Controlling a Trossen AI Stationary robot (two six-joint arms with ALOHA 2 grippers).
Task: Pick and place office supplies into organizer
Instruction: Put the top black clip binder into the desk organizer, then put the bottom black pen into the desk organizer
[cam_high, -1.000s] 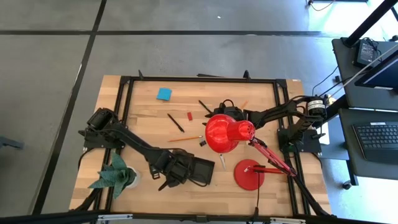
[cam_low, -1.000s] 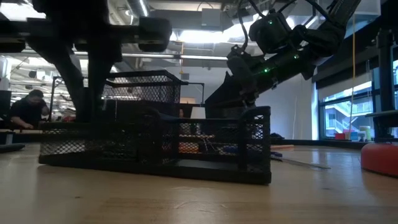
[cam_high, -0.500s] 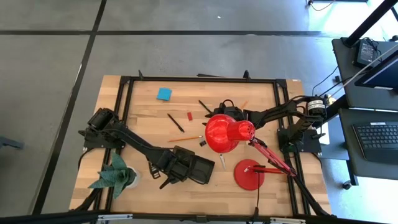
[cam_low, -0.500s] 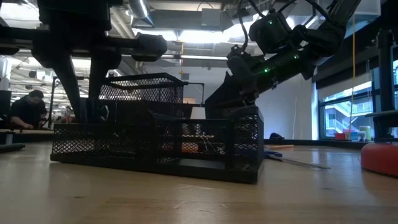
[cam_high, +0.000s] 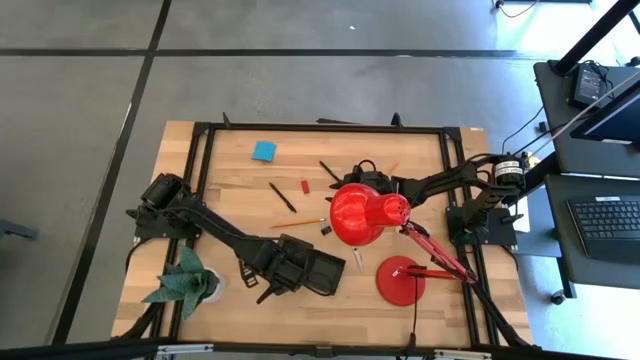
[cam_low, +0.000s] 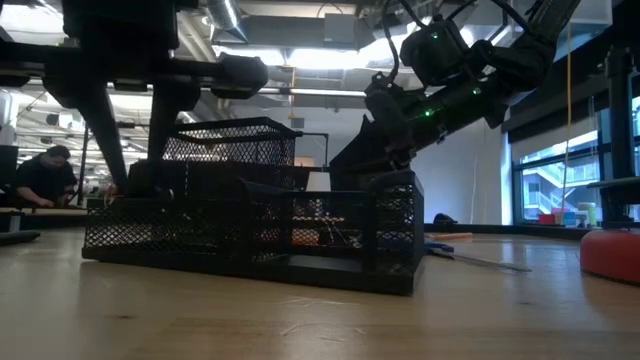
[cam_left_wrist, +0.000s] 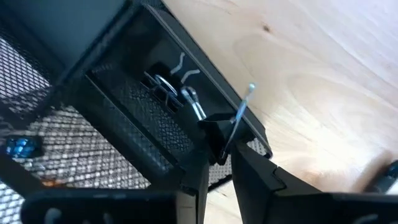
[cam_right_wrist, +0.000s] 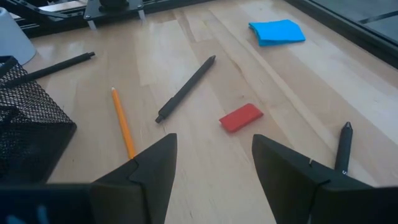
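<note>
Near edge, high view, about 6 o'clock: black wire-mesh organizer (cam_high: 318, 271), low and boxy, lying skewed on pale wood table (cam_high: 240, 190). Left gripper (cam_left_wrist: 217, 163) is at its rim — the left wrist view shows dark fingers narrowly parted around a black binder clip (cam_left_wrist: 214, 134) with bright wire handles, sitting on the mesh wall.

Mid-table: orange pencil (cam_right_wrist: 122, 121), slim black pen (cam_right_wrist: 185, 90), flat red piece (cam_right_wrist: 240, 117).

Right gripper (cam_right_wrist: 211, 168) hangs near mid-table by the glossy red lamp (cam_high: 365, 213), fingers spread wide, nothing between them.

Far, 12 o'clock: square blue sticky-note pad (cam_high: 264, 151).
</note>
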